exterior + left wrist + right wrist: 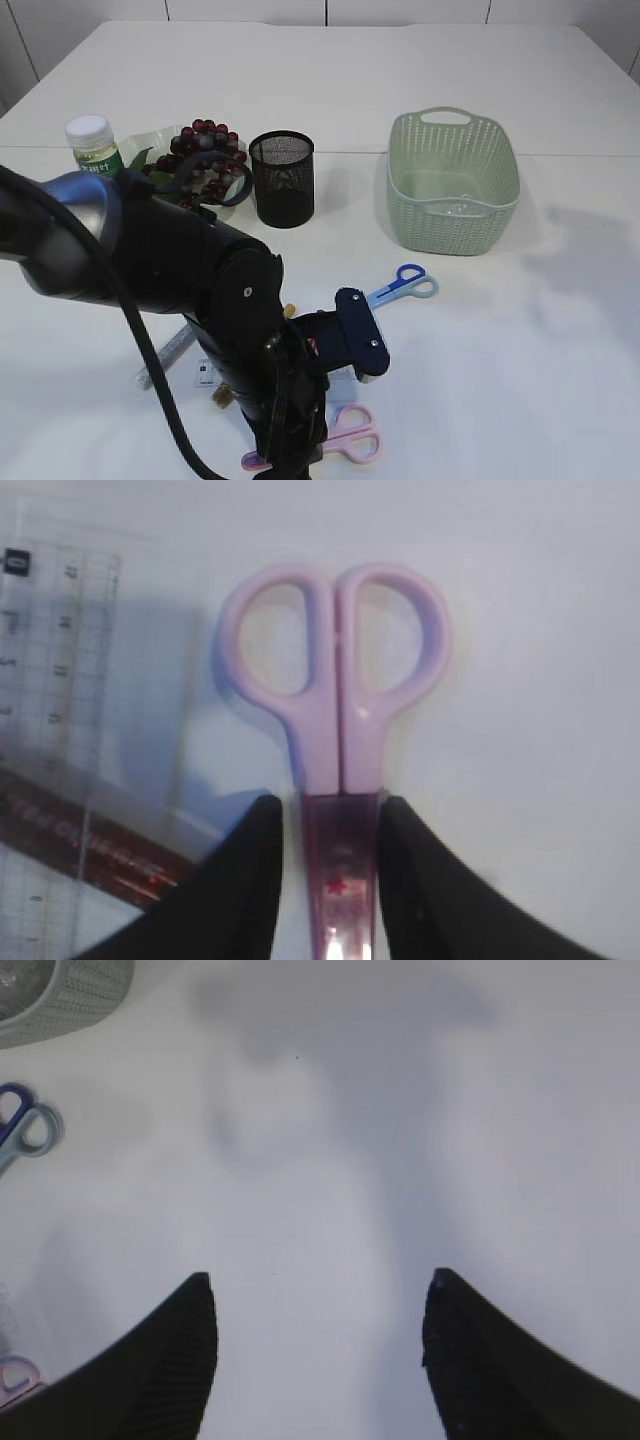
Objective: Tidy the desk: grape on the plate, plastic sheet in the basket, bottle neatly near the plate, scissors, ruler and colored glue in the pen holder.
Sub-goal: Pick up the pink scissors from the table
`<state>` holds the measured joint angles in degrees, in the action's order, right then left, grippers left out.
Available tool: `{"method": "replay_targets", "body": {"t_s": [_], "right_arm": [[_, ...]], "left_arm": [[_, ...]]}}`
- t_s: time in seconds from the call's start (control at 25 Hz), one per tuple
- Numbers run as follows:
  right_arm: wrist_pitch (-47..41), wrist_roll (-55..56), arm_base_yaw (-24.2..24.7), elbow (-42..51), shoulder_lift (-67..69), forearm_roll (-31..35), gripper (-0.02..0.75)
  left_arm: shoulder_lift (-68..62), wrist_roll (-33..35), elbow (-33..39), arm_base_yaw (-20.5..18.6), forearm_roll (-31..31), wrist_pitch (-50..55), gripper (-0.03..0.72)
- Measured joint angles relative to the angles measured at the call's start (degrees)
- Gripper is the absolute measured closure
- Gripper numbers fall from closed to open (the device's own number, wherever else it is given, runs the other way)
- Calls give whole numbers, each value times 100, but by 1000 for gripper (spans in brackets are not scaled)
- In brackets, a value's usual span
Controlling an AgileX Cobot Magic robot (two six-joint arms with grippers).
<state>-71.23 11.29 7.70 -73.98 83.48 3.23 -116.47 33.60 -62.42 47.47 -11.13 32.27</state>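
White bench [560, 330] fills every view, smooth and bare in front of the right arm.

Left fingers [240, 890] sit one on each side of the pink scissors [335, 710], closed in against the translucent blade cover just below the handles; whether they are squeezing yet I cannot tell. Gripping at that narrow neck probably lets the scissors be lifted and dropped point-down into the holder.

Just left of the scissors lie a clear ruler [50, 680] and a dark red strip [90, 845], flat on the bench.

Right fingers [185, 1360] are spread wide over bare bench, holding nothing, likely waiting.

Farther off, blue scissors [405, 283] lie mid-bench. At the far side stand the black mesh pen holder [282, 178], the green basket [453, 185] to its right, and to its left grapes [205, 160] on a plate beside a bottle [93, 146].
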Motion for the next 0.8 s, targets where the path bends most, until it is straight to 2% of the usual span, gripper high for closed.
{"method": "replay_targets", "body": {"t_s": [0.24, 0.8], "right_arm": [[0, 0, 0, 0, 0, 0, 230], [0, 0, 0, 0, 0, 0, 230]], "left_arm": [[0, 0, -21, 0, 199, 205, 433], [-13, 0, -33, 0, 247, 279, 445]]}}
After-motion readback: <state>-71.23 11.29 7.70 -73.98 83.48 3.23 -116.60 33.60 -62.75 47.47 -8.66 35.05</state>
